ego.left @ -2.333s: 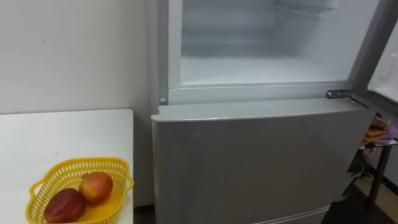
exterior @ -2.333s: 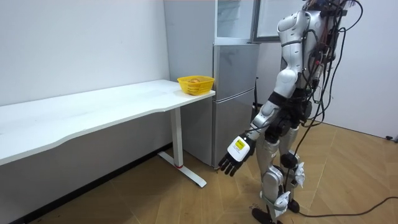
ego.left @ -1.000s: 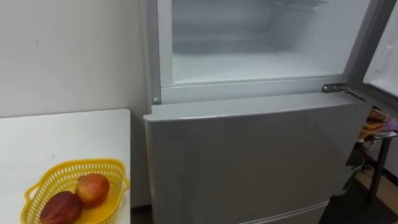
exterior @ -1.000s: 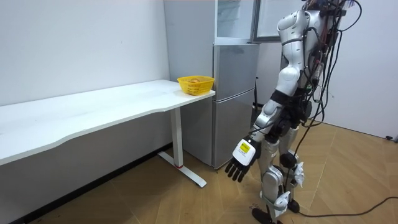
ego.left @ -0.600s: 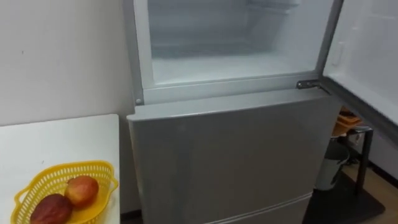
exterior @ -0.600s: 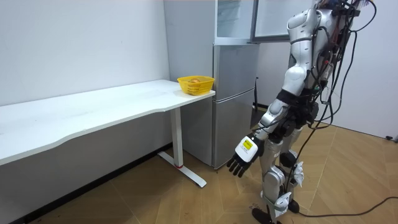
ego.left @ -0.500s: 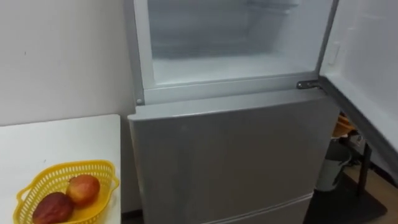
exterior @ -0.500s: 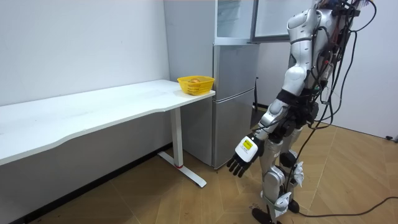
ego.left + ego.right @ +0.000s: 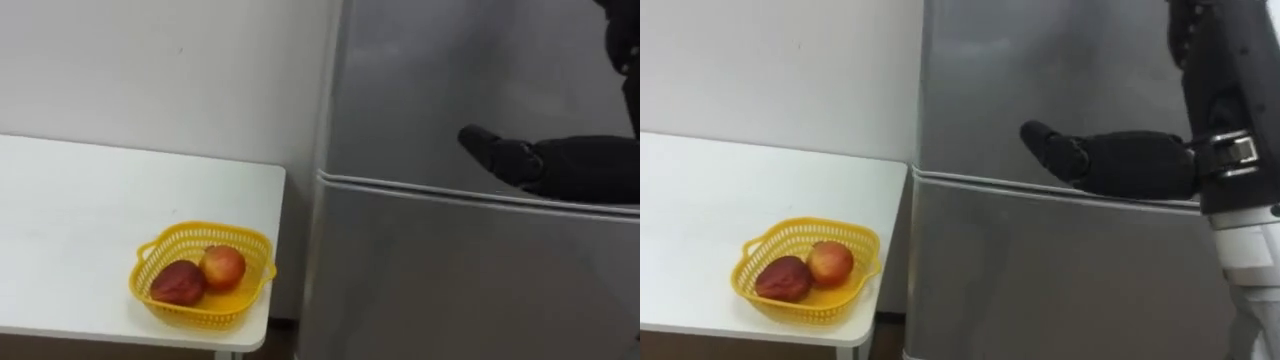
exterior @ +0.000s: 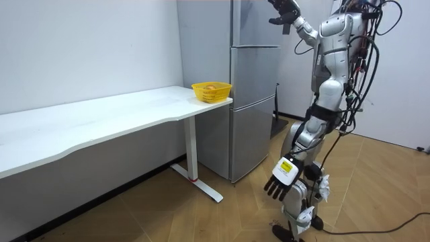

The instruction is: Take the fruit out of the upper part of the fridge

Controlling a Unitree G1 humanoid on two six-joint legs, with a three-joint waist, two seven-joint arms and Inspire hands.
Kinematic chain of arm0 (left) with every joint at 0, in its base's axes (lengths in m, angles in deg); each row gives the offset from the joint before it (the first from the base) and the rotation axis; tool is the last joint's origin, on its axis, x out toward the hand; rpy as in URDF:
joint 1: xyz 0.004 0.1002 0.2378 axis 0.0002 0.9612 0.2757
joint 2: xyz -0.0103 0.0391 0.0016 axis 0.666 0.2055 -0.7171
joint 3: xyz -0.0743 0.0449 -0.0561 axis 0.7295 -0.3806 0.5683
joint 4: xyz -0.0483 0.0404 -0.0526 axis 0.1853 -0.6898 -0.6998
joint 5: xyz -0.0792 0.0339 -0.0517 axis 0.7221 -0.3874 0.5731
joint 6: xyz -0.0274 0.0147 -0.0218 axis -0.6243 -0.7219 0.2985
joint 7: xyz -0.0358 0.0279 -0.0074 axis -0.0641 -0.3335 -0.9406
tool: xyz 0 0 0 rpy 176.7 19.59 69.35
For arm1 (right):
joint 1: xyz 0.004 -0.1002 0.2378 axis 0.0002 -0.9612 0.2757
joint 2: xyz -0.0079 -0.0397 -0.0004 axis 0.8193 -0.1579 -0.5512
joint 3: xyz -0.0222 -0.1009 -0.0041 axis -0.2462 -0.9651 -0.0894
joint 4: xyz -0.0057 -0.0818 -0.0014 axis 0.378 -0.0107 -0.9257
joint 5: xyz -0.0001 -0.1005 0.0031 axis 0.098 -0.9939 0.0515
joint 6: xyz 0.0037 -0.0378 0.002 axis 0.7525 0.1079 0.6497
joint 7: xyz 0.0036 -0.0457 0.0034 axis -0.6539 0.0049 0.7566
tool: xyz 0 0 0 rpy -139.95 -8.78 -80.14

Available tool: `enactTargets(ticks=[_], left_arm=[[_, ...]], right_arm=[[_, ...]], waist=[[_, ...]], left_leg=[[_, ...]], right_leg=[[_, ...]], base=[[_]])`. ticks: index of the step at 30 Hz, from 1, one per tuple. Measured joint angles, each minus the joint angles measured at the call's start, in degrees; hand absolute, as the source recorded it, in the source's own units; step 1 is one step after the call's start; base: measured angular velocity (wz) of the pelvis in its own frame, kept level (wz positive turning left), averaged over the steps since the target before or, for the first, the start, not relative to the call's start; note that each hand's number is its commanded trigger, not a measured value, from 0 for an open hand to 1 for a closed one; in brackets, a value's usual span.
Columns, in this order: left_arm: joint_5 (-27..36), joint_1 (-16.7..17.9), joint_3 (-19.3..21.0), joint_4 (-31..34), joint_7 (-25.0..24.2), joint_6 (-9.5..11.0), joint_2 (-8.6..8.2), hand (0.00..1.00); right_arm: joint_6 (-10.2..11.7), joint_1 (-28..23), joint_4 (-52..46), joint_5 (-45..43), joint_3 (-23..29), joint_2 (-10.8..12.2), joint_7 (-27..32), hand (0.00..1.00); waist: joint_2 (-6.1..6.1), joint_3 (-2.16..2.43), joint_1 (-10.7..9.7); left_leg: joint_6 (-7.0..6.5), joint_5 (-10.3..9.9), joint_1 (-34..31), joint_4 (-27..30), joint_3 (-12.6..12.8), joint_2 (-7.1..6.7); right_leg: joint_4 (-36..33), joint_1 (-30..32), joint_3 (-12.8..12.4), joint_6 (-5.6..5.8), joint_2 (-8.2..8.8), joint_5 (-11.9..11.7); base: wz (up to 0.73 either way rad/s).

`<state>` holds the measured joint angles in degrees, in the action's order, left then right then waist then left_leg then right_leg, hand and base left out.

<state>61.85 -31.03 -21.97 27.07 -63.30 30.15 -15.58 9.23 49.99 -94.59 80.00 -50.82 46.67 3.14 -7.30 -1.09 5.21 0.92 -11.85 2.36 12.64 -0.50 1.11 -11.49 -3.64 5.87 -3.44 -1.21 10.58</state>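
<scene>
Sitting in the yellow basket [image 9: 205, 312] are the apple [image 9: 222, 267] and a darker red fruit [image 9: 178, 283], the two touching, the apple on the side nearer the fridge [image 9: 450, 290]. The basket stands at the near corner of the white surface [image 9: 80, 220], just beside the fridge, its longer side running across the robot's front. From the right hand [image 9: 503, 157] the fruit lies down and to the left, well apart. That hand is raised against the upper door [image 9: 450, 70], just above the seam with the lower door, fingers stretched out straight and holding nothing. I cannot tell whether they press the metal or only hover at it. The left hand [image 10: 282, 180] hangs low beside the leg, fingers loose and empty, so neither hand is close to the basket, though the left arm is on its side.

A moment ago the upper door stood wide open on a bare white compartment. Now it is shut flush, and the right arm, hanging out of sight then, has come up to it. The head camera has swung left, so more of the surface shows. In the room view the basket has not moved. I would judge the door-closing done, with only the hand left to draw back from the door.
</scene>
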Motion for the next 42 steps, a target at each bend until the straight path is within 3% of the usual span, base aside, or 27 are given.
enactTargets(ticks=[4,8,14,20,24,26,30,32,35,38,40,42], left_arm=[[-0.01,-0.15,-0.19,-0.88,0.81,0.0,-0.01,0.0],[-0.02,-0.25,-0.13,-0.88,0.96,0.05,-0.02,0.0],[0.08,0.1,-0.08,-1.83,1.13,0.14,0.29,0.0],[0.01,0.05,0.12,-1.82,1.15,0.69,0.3,0.0],[0.02,-0.01,1.78,-2.11,2.07,1.22,0.1,0.0],[0.09,0.37,1.89,-2.08,2.55,1.22,0.13,0.0],[0.0,0.67,2.57,-1.67,3.71,1.11,-0.21,0.0],[0.02,0.55,3.02,-1.65,3.87,1.07,-0.22,0.0],[0.16,0.27,2.91,-1.76,4.76,0.84,-0.31,0.0],[-0.01,-0.26,3.04,-1.45,6.09,0.05,-0.35,0.0],[0.11,-0.01,3.03,-0.66,6.54,-0.99,-0.69,0.0],[0.07,0.02,3.09,-0.58,7.21,-1.6,-1.4,0.0]], right_arm=[[2.62,0.03,0.5,0.17,-0.12,0.0,-0.41,0.0],[3.57,0.03,0.91,0.35,-0.12,0.0,-0.38,0.0],[4.33,-0.66,3.46,0.45,0.53,0.0,1.43,0.0],[6.59,-5.34,3.42,0.37,8.2,0.0,5.72,0.0],[7.03,-9.09,3.52,-0.1,13.56,0.0,10.92,0.0],[8.3,-10.7,4.69,-0.15,15.4,0.0,13.0,0.0],[8.57,-13.9,10.81,-0.62,18.75,0.27,18.56,0.0],[8.42,-17.19,13.93,-1.33,19.5,1.18,21.0,0.0],[7.95,-22.34,19.21,-1.46,19.63,4.37,23.27,0.0],[6.74,-27.79,29.59,-1.84,19.34,9.44,24.49,0.0],[4.12,-29.77,37.64,-1.54,19.14,14.4,24.14,0.0],[2.55,-29.85,43.05,-1.46,18.62,16.49,24.12,0.0]], waist=[[0.72,0.1,-0.05],[1.32,0.37,-0.18],[0.23,0.63,-2.05],[-0.22,0.7,-3.81],[0.69,0.71,-4.43],[1.23,0.97,-5.13],[1.75,1.02,-6.4],[1.56,1.07,-6.5],[1.87,0.92,-6.51],[1.83,0.99,-6.44],[2.41,1.27,-6.26],[3.41,1.22,-6.46]], left_leg=[[0.01,0.0,-0.26,0.0,-0.7,-0.05],[0.01,0.01,-0.17,-0.04,-0.74,-0.08],[0.0,0.02,1.35,-0.13,-1.29,-0.34],[-0.1,-0.06,1.35,-0.08,-1.0,-0.47],[-0.16,-0.1,2.2,-0.65,-0.51,-0.44],[-0.17,-0.1,2.46,-1.0,-0.33,-0.43],[-0.19,-0.09,2.43,-1.27,0.32,-0.36],[-0.18,-0.09,2.56,-1.3,0.52,-0.34],[-0.18,-0.09,2.65,-1.39,1.42,-0.31],[-0.23,-0.12,2.18,-1.33,1.94,-0.35],[-0.26,-0.13,2.28,-1.61,2.42,-0.36],[-0.26,-0.13,2.35,-2.02,3.15,-0.35]], right_leg=[[0.77,-0.39,0.79,0.01,0.02,0.01],[0.91,-0.5,0.7,0.02,0.03,0.01],[2.13,-2.73,1.34,0.13,0.18,0.13],[2.87,-2.96,1.13,0.23,0.16,0.03],[2.81,-3.21,0.26,0.29,0.12,-0.01],[2.83,-3.35,0.3,0.35,0.17,0.03],[2.79,-3.15,-0.35,0.38,0.14,0.05],[2.78,-3.07,-0.64,0.38,0.08,0.05],[2.81,-2.88,-0.85,0.39,0.11,0.05],[2.89,-2.58,-0.91,0.46,0.23,0.08],[2.83,-2.41,-1.07,0.53,0.33,0.13],[2.7,-2.28,-1.17,0.6,0.42,0.14]], base=[[0.1],[0.0],[0.08],[0.02],[-0.08],[-0.05],[-0.07],[-0.07],[-0.06],[0.0],[-0.07],[-0.15]])
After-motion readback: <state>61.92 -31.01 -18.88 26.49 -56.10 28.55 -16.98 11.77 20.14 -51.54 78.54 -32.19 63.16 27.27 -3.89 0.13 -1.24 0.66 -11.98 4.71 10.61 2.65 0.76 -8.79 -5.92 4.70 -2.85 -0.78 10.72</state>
